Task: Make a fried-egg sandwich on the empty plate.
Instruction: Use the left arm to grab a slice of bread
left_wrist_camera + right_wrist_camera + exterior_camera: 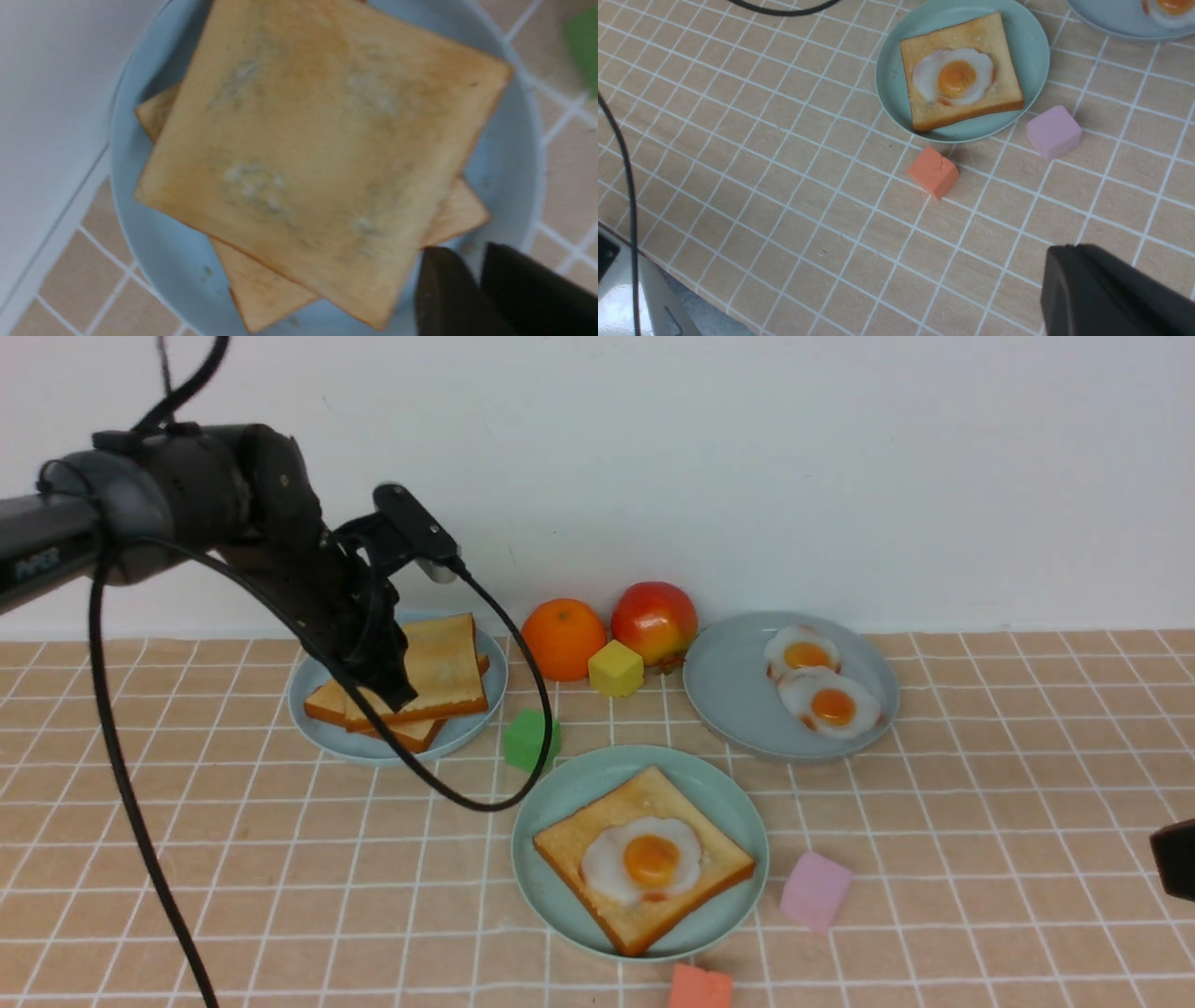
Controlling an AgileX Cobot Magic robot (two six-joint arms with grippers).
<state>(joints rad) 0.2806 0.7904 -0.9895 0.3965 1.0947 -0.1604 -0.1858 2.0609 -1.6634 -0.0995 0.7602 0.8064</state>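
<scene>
The teal-green plate (551, 803) stands front centre and holds one toast slice (579, 840) with a fried egg (649, 859) on it. It also shows in the right wrist view (887, 84) with the toast (1004, 93) and the egg (955, 77). Two more toast slices are stacked on a blue-grey plate (467, 728) at back left, a top slice (448, 663) over a lower slice (327, 702). My left gripper (392, 691) hovers at the top slice's (317, 154) edge. Its jaws (462, 252) stand a narrow gap apart with nothing between them. My right gripper (1176, 859) is shut and empty at the right edge (1069, 245).
A second blue-grey plate (738, 691) at back right holds two small fried eggs. An orange (563, 639), an apple (653, 621) and a yellow cube (615, 668) stand by the wall. A green cube (530, 739), a pink cube (815, 891) and an orange-red cube (700, 987) ring the teal plate. The left arm's cable (467, 798) droops near it.
</scene>
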